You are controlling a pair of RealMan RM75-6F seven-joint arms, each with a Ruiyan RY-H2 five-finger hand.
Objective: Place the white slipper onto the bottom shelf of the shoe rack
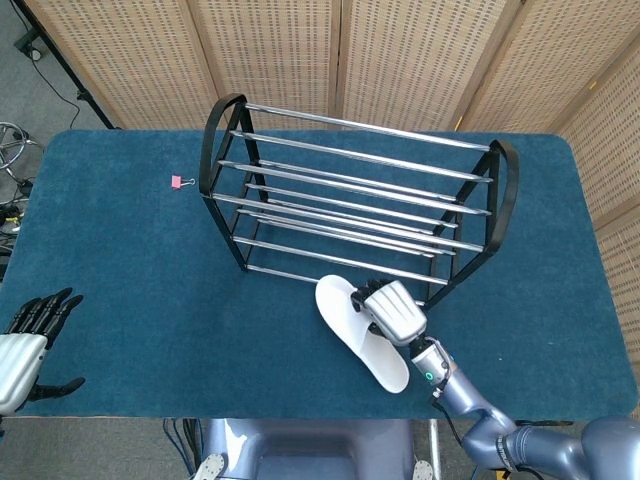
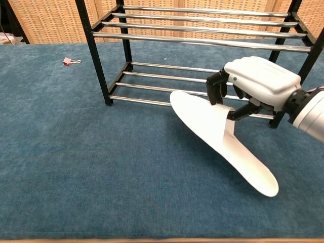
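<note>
1. Chest view is showing the right robot hand pinching the strap of the flat white slipper, its toe hanging just in front of the lowest chrome bars of the black-framed metal shoe rack and its heel trailing toward the camera.
2. Risk: the toe is riding about level with the front bottom bar, so it is likely to be catching on that bar instead of passing over it.
3. Risk: the thin strap is offering little purchase, so the slipper may be twisting or slipping free onto the blue carpeted table.
4. Head view is showing the left robot hand idling with fingers spread, cropped at the frame edge.
5. Hidden: the right thumb's contact under the strap is hard to make out.
</note>
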